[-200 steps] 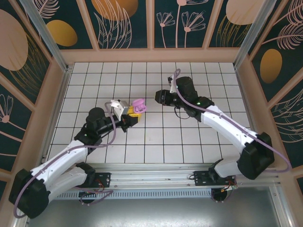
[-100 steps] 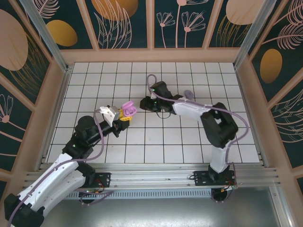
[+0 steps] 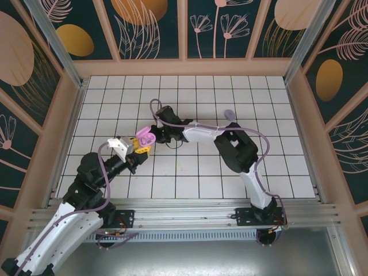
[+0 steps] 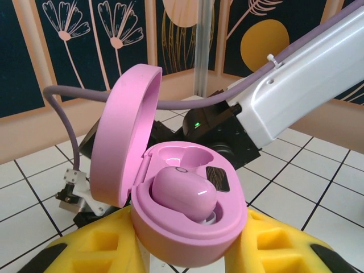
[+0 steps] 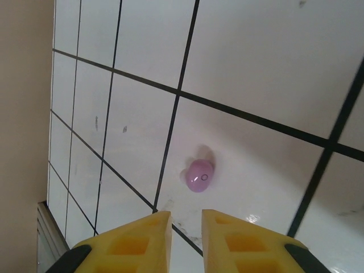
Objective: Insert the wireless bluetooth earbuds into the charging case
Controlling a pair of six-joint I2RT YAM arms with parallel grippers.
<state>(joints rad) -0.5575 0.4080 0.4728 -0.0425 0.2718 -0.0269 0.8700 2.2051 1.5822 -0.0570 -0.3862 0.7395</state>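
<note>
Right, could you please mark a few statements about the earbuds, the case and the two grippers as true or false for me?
1. The left gripper holds the pink charging case with its lid open. True.
2. Both sockets of the case are filled. False: one seated earbud sits in the near socket, and the far socket is empty.
3. The right gripper is gripping an earbud. False: the loose earbud lies on a white tile ahead of its fingertips, with nothing between them.
4. A small lavender thing lies on the tiles beside the right arm. True.
</note>
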